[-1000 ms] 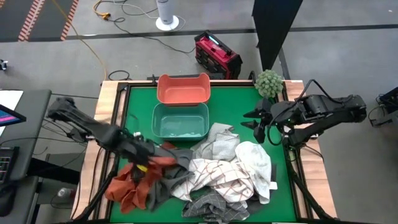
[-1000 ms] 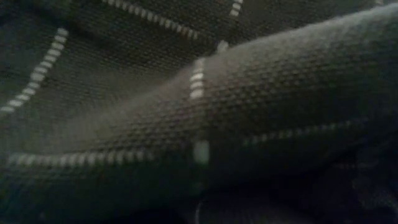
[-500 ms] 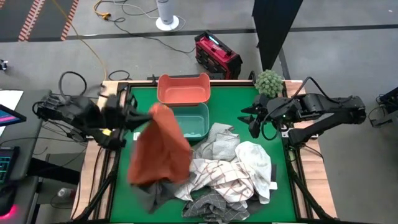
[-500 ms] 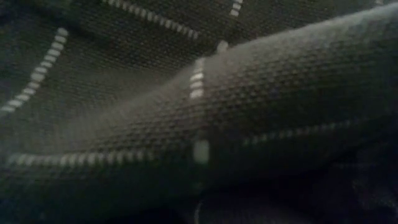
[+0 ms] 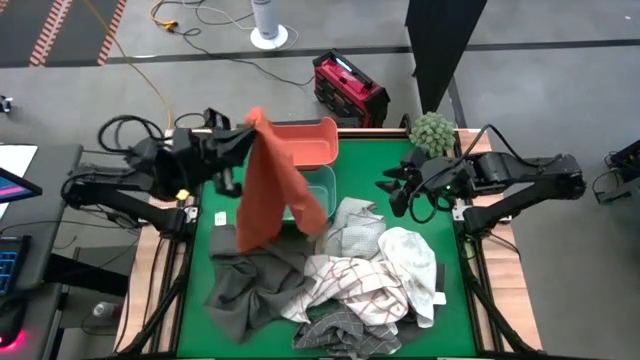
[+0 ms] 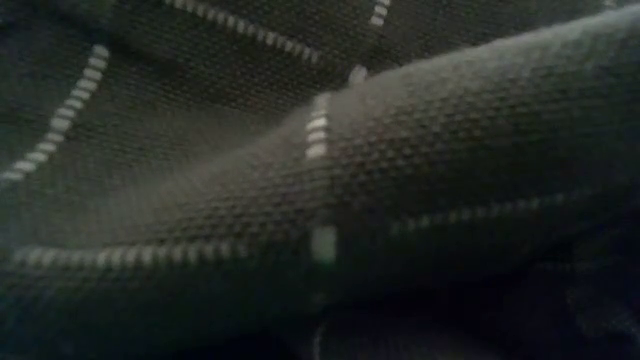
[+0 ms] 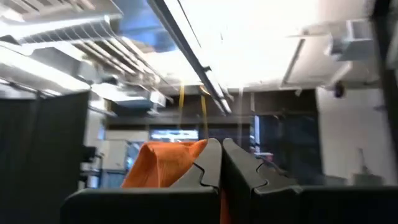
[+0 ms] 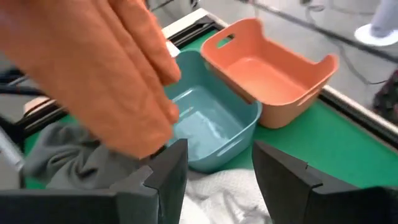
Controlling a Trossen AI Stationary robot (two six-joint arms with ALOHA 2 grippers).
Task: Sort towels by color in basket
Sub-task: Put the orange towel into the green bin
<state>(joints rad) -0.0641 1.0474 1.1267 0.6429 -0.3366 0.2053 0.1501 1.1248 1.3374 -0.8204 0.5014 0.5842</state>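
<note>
Rust-orange cloth hangs limp from your left gripper [image 5: 243, 133], whose jaws are pinched tight on its top corner; the rust-orange towel [image 5: 270, 185] drapes below them, over the teal tub [image 8: 214, 127] beside the orange tub [image 5: 296, 143]. It looks light, soft and liable to swing. Your right gripper [image 5: 394, 192] waits with jaws wide, holding nothing, near the towel pile [image 5: 350, 270].

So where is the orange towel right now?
In the high view, the orange towel hangs from the shut left gripper on the table's left half, draped in front of the orange tub and teal tub.
</note>
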